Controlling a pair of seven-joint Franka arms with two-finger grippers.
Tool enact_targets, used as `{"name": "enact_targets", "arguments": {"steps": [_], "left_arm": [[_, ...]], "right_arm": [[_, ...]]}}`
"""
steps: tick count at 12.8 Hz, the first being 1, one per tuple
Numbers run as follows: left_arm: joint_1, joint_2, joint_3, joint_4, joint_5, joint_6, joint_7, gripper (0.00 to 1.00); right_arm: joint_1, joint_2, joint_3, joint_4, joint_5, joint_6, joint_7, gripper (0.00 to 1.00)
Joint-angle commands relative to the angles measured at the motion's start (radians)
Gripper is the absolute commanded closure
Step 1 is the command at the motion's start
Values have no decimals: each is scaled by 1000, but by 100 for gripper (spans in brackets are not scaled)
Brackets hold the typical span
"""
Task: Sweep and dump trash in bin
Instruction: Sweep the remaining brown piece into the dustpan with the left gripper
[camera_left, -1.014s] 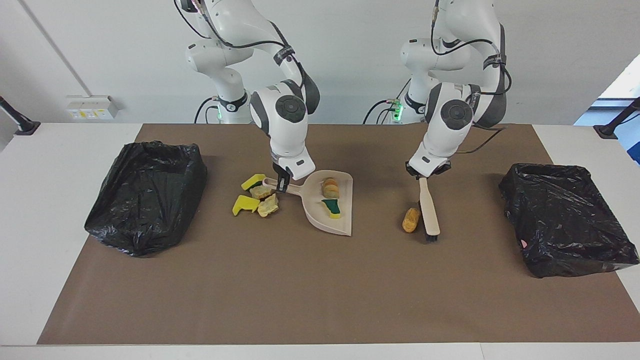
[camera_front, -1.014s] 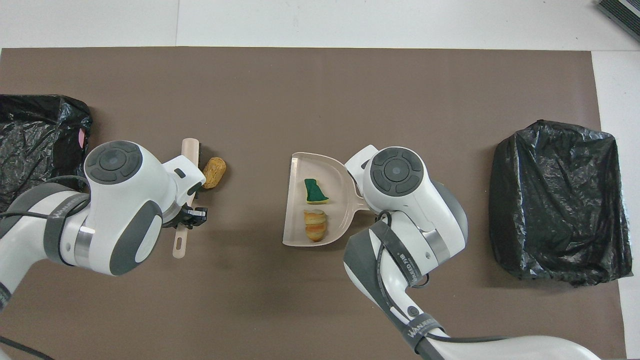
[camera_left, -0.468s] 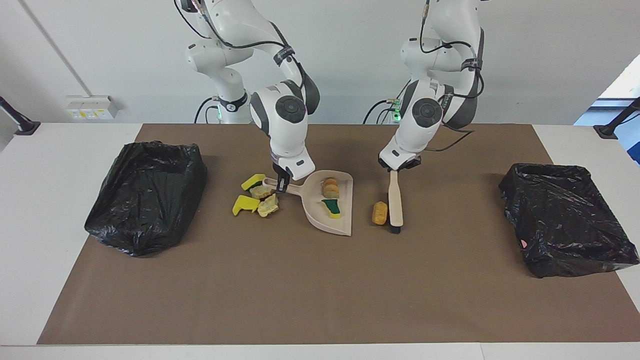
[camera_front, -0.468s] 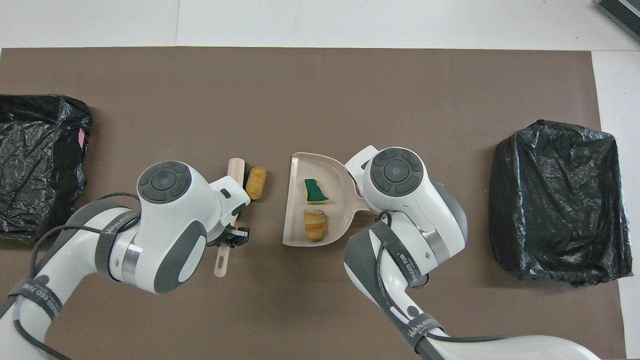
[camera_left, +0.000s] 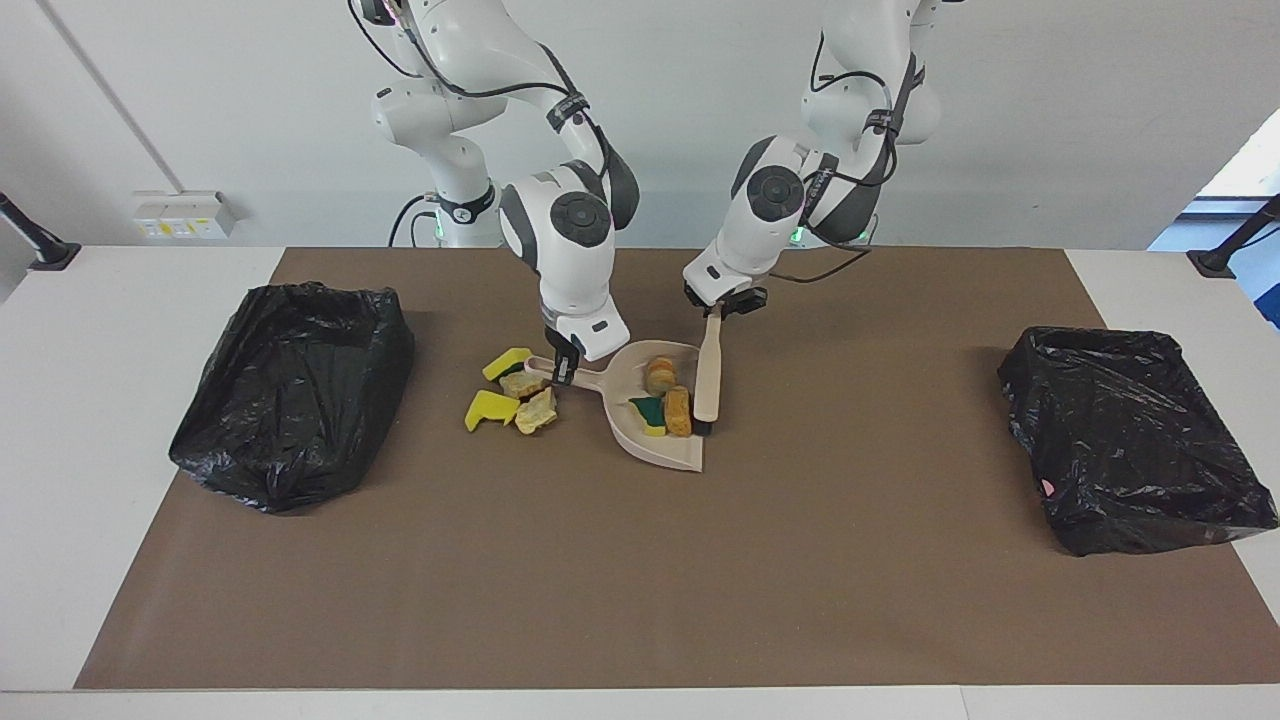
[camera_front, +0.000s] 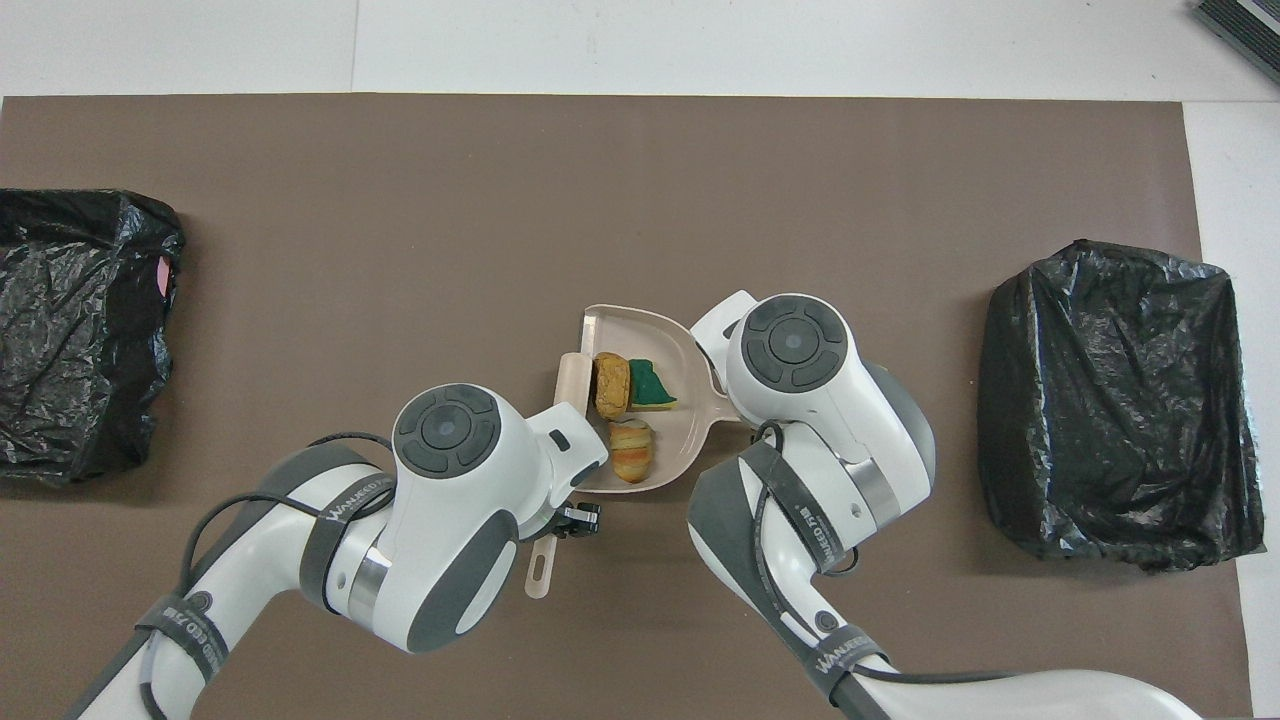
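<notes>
Left gripper (camera_left: 719, 309) clamped on the beige brush (camera_left: 708, 375) handle, bristles at the dustpan (camera_left: 668, 451) mouth; right gripper (camera_left: 564, 366) pinching the dustpan handle. Trash: three pieces (camera_left: 664, 398) inside the dustpan, four pieces (camera_left: 512, 389) on the brown mat (camera_left: 640, 580) beside its handle, toward the right arm's end. Black-bagged bin (camera_left: 290, 390) at that end; second bin (camera_left: 1135, 435) at the left arm's end

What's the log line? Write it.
left gripper shut on brush | right gripper shut on dustpan | trash: three in dustpan, four on mat
</notes>
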Motion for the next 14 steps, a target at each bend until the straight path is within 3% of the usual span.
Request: {"name": "enact_targets", "arguments": {"steps": [1,10,14], "left_arm": [[2,-12,-7,14,-17,5,-66,100],[42,-84,3,20,14,-205,-236,100],[53,-209,-2,-33,15,-268,-253,100]], "right_arm": [[-13,-1,6,-12,-3,20,-8,100],[-13,-1,6,-12,-3,20,-6,100],[-60,-7,6,0,-3,4,-8,100]]}}
